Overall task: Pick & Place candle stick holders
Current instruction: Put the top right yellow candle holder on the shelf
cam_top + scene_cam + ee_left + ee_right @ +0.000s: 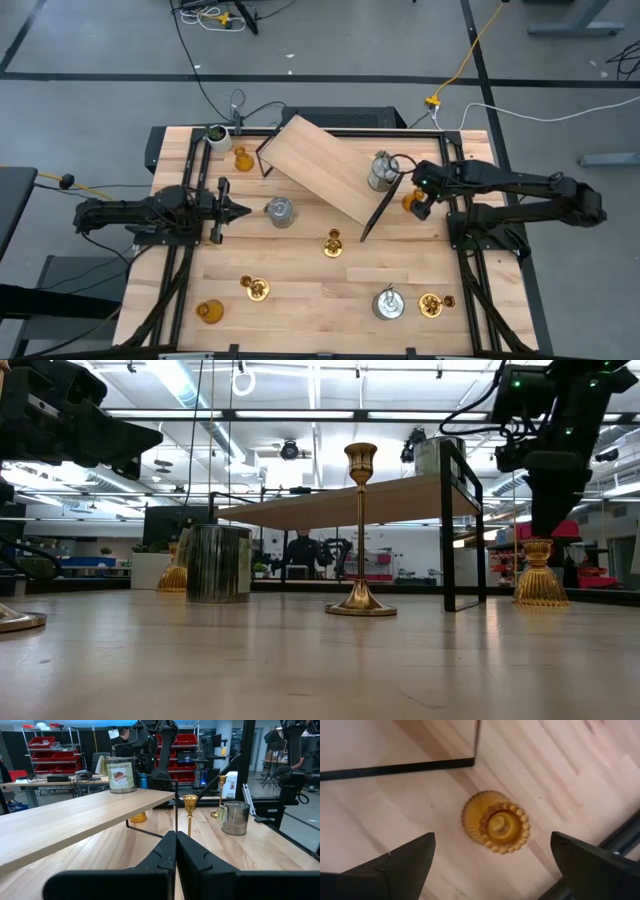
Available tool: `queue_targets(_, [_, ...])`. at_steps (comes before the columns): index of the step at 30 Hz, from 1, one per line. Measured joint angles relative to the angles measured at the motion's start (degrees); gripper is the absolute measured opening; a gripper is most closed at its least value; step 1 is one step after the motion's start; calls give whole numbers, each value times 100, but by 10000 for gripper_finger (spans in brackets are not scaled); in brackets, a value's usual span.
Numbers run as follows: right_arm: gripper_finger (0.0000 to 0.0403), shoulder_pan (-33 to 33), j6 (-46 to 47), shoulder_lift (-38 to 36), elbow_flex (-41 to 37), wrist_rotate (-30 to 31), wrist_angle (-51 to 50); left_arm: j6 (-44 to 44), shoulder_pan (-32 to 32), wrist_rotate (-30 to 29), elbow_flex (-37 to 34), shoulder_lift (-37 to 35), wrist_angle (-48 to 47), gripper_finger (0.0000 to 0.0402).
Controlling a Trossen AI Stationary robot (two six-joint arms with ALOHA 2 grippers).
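Overhead, found the right gripper (pixel 419 203) spread wide and hanging directly above an amber glass holder (pixel 496 822) on the table (pixel 300 290) beside the raised wooden shelf's (pixel 325 165) black leg, fingers (pixel 395 867) flanking it without touching. Saw the left gripper (pixel 240 210) pinched shut on nothing, parked at the table's left side and aimed toward a grey metal cylinder (pixel 280 211). Noted another cylinder (pixel 380 172) standing on the shelf, a third (pixel 388 303) near the front edge, brass sticks (pixel 333 243) mid-table, at front left (pixel 257 288) and front right (pixel 430 304), and two more amber holders at the back left (pixel 242 158) and front left (pixel 208 312).
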Motion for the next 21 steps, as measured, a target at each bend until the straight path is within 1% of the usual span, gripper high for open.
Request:
queue_targets(3, [398,0,2,83,0,99,0,0,0,0,0,0,0,12])
queue_targets(9, [398,0,2,192,-113,105,95,0,-1,-1,0,0,0,12])
queue_targets(16, [398,-2,49,326,-170,27,143,0,0,0,-1,0,0,12])
queue_targets(21, [398,-2,-6,338,-175,-52,409,0,0,-1,-2,0,0,12])
